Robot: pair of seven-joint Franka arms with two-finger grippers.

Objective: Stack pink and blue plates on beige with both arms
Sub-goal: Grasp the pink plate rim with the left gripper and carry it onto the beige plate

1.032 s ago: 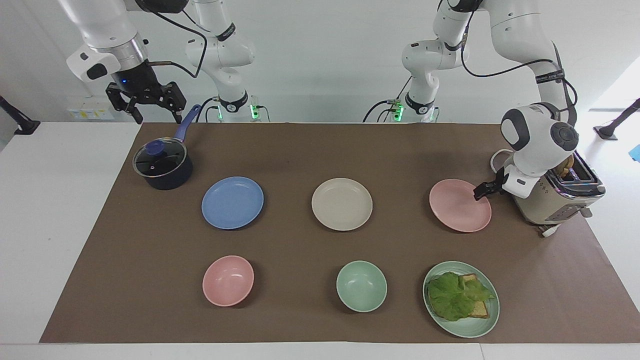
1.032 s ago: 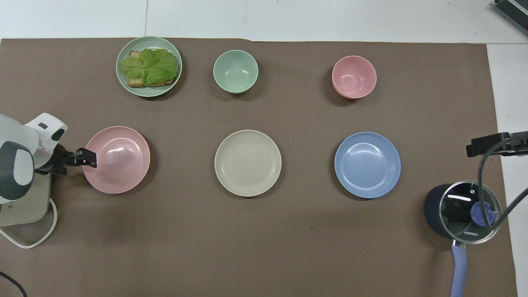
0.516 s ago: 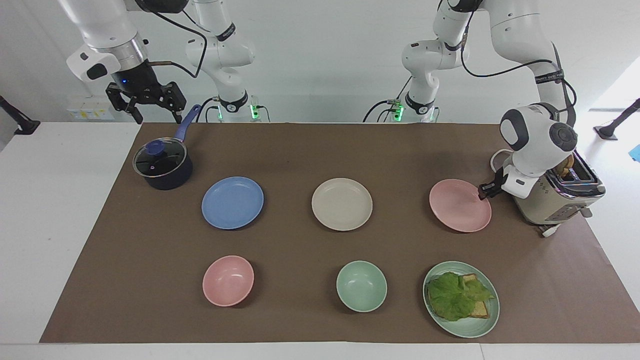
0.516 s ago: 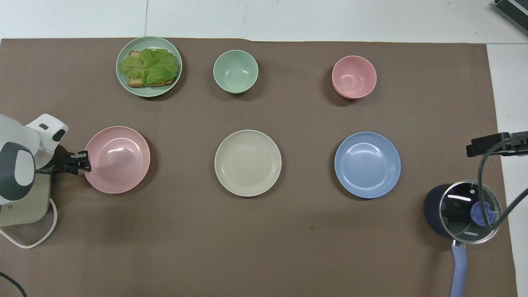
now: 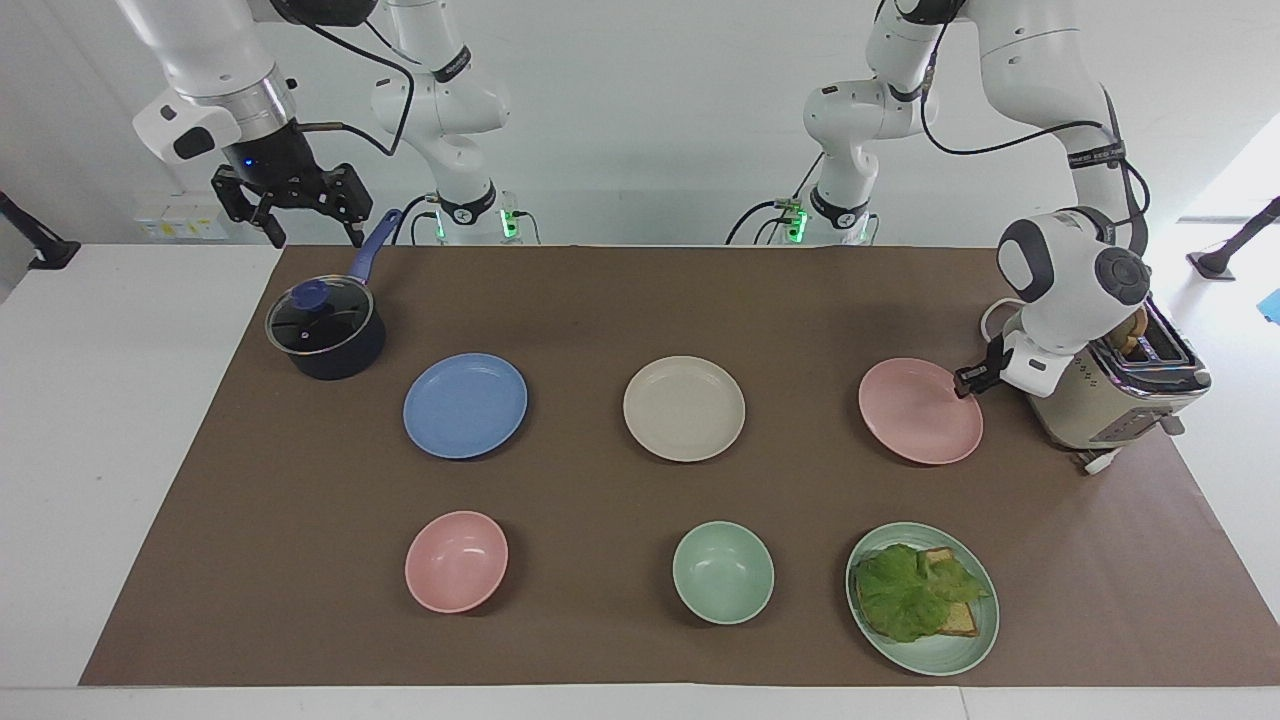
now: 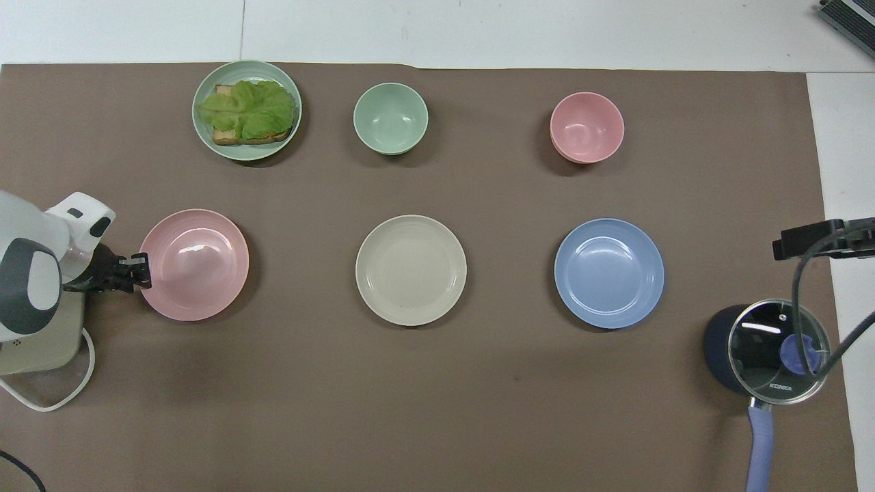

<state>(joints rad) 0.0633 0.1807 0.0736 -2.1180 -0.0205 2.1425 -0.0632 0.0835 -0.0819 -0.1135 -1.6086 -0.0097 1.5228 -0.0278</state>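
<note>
**Left gripper pinches the pink plate's rim**

We see the left gripper (image 5: 966, 381) down at the edge of the pink plate (image 5: 918, 411), its fingertips drawn narrow onto the rim at the side toward the toaster (image 5: 1118, 400). From above, the same black fingers (image 6: 140, 270) sit right on that rim. The plate lies flat on the brown mat (image 5: 600, 300), toward the left arm's end of the table. The left arm bends low over the toaster.

Along the same row, the beige plate (image 5: 684, 408) sits in the middle and the blue plate (image 5: 465, 405) lies toward the right arm's end, each well apart from the others.

The right gripper (image 5: 291, 205) hangs in the air with its fingers spread wide, holding nothing, over the table edge near the lidded saucepan (image 5: 325, 330); that arm waits.

Farther from the robots stand a pink bowl (image 5: 456, 561), a green bowl (image 5: 723, 572) and a green plate (image 5: 975, 640) carrying toast and lettuce (image 5: 910, 590).
</note>
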